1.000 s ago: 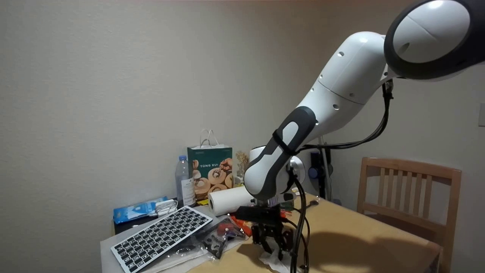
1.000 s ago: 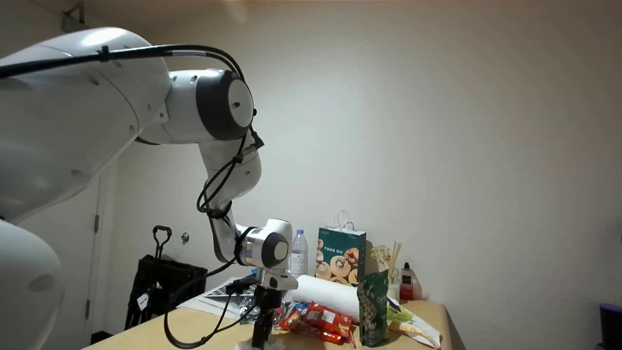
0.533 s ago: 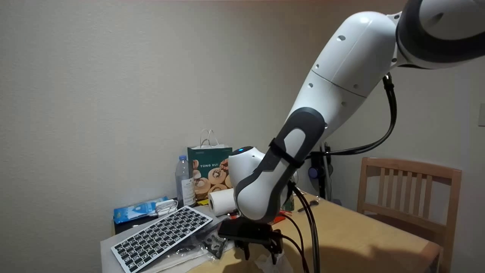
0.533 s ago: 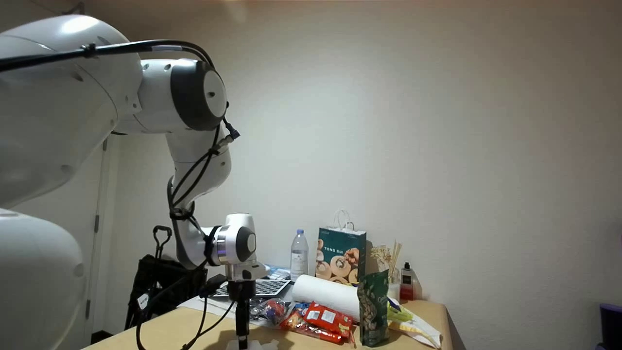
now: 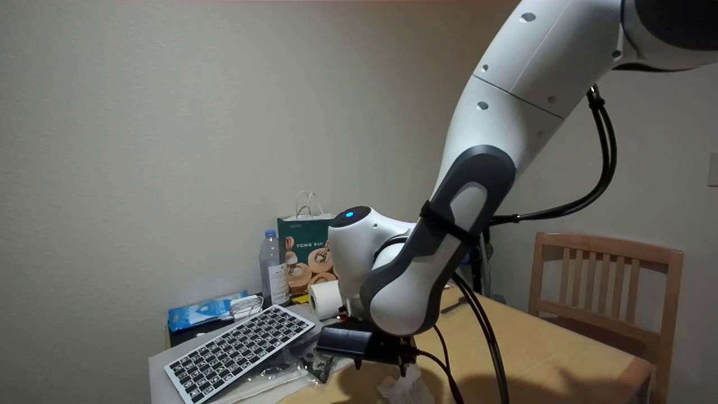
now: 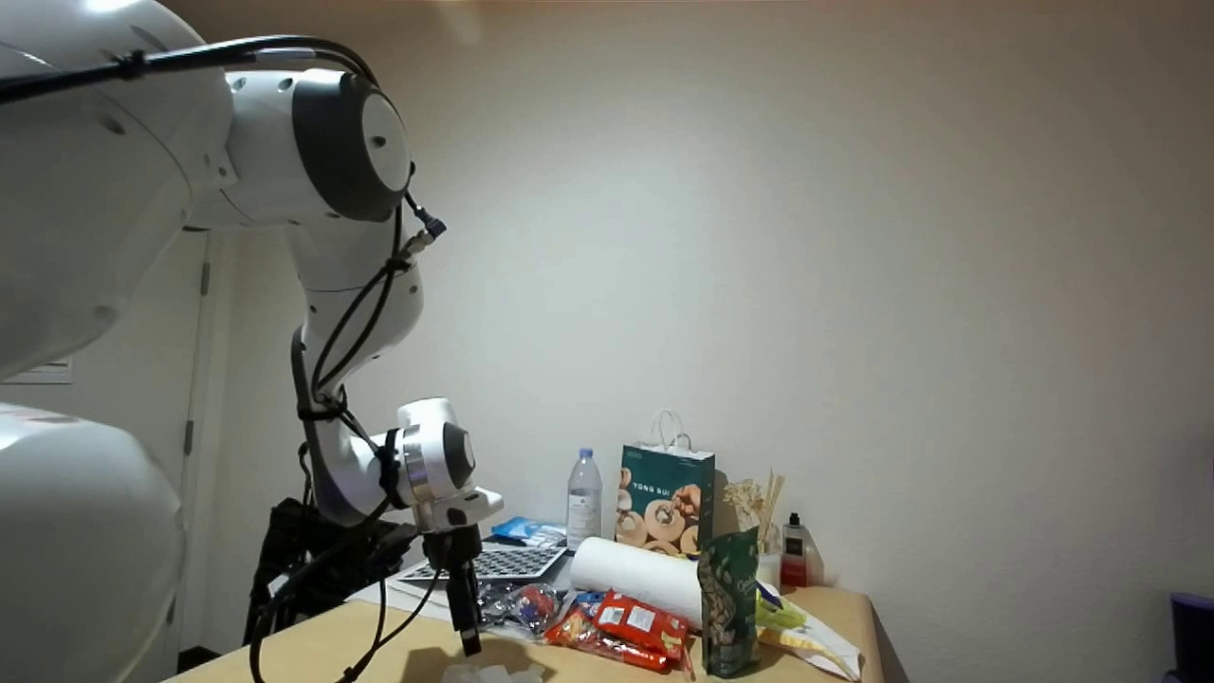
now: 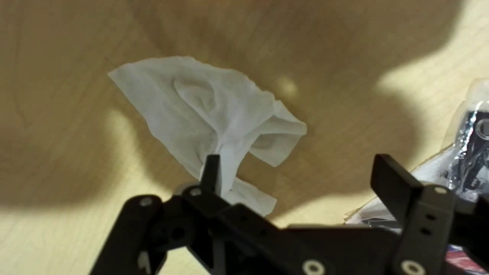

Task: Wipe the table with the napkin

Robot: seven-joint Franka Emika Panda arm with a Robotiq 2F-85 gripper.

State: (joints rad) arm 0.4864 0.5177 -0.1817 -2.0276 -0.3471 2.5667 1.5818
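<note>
Basically, gripper [image 7: 297, 168] is wide: its black fingers [image 7: 211, 173] stand well apart, pointing down over the light tan wooden table [image 5: 544, 342]. Crumpled white napkin [image 7: 233, 110] lies on that table below the gripper, folds bunched toward one finger, corners spread. In the wrist view that fingertip overlaps the napkin; can't tell if they touch. White arm [image 5: 493, 126] extends from the upper right of an exterior view, its wrist low over the table. Clear plastic pouch [image 7: 468, 168] sits at the right edge of the wrist view, near the other finger. In both exterior views: paper towel roll [image 6: 631, 569] on its side, upright blue-capped water bottle [image 6: 584, 503], green TONG SUI paper bag [image 6: 664, 498] behind the roll, keyboard-like panel [image 5: 241, 353] lying slantwise. In an exterior view, red snack packets [image 6: 640, 621] lie in front of the roll, green snack pouch [image 6: 728, 607] stands just beside them. Slatted wooden chair [image 5: 606, 247] is next to the table, in an exterior view.
</note>
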